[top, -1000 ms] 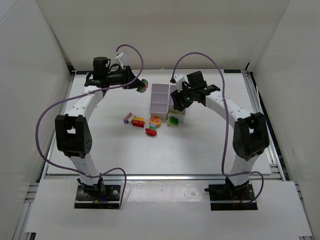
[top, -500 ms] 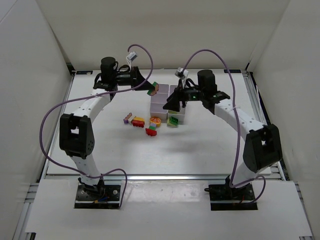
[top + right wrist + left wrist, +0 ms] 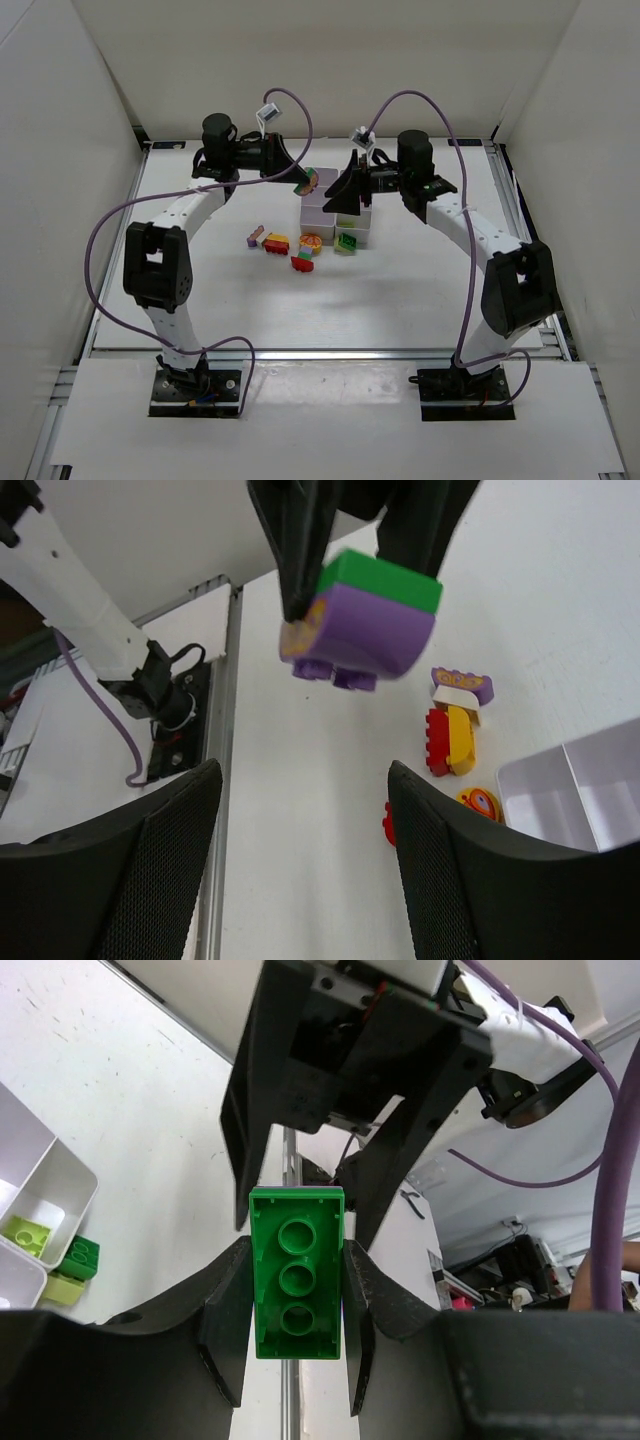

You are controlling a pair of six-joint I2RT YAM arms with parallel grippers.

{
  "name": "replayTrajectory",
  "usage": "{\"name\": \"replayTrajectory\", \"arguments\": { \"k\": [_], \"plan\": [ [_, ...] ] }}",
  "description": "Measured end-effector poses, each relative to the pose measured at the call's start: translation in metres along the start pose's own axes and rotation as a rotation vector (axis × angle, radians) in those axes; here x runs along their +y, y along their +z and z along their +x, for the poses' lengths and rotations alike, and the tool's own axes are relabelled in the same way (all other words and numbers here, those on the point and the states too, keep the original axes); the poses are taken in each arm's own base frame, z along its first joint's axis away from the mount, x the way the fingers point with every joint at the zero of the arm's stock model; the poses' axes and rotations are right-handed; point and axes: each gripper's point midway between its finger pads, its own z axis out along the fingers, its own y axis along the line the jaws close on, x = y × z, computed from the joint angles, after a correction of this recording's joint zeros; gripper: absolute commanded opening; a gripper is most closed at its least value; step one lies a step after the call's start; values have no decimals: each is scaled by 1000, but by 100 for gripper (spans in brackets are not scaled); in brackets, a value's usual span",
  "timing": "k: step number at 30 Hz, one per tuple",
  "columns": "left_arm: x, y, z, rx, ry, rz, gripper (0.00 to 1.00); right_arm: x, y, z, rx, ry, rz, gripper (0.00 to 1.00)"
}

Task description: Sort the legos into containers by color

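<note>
My left gripper (image 3: 300,177) is shut on a green lego (image 3: 297,1272) with a purple piece stuck under it (image 3: 365,620), held in the air at the back left corner of the white containers (image 3: 322,212). My right gripper (image 3: 338,197) is open and empty above the containers, facing the left gripper; its mesh fingers (image 3: 180,860) stand wide apart. On the table left of the containers lie a purple lego (image 3: 255,236), and a red-and-yellow lego (image 3: 276,243), and in front of them an orange piece (image 3: 311,241) and a red lego (image 3: 302,262). A green lego (image 3: 347,241) lies by the near container wall.
A lime lego (image 3: 30,1235) sits in one container cell (image 3: 40,1185). White walls enclose the table on three sides. Purple cables loop above both arms. A metal rail (image 3: 320,352) runs along the near table edge.
My left gripper has swung right with its green and purple lego, to the containers' back corner. My right gripper has risen and turned left to face it.
</note>
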Motion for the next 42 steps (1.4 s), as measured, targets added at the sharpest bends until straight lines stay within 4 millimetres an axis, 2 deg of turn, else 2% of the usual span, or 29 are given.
{"name": "replayTrajectory", "arguments": {
  "k": [11,17,25,31,32,33,34,42],
  "plan": [
    [4,4,9,32,-39,26,10,8,3,-25,-43,3,-38,71],
    [0,11,13,52,-31,47,10,1,6,-25,-43,51,-37,72],
    [-5,19,17,73,-13,69,10,-2,11,-28,-46,86,-48,67],
    [-7,20,19,81,-1,78,10,0,13,-29,-45,95,-55,34],
    [-7,19,19,82,0,79,10,-1,12,-27,-42,103,-55,13],
    [-6,18,18,80,5,78,10,-2,13,-27,-42,103,-56,5],
    [-6,18,18,80,7,78,10,-2,13,-26,-40,105,-56,1],
    [-1,17,17,64,30,65,10,-5,12,-23,-32,77,-54,0]
  ]
}}
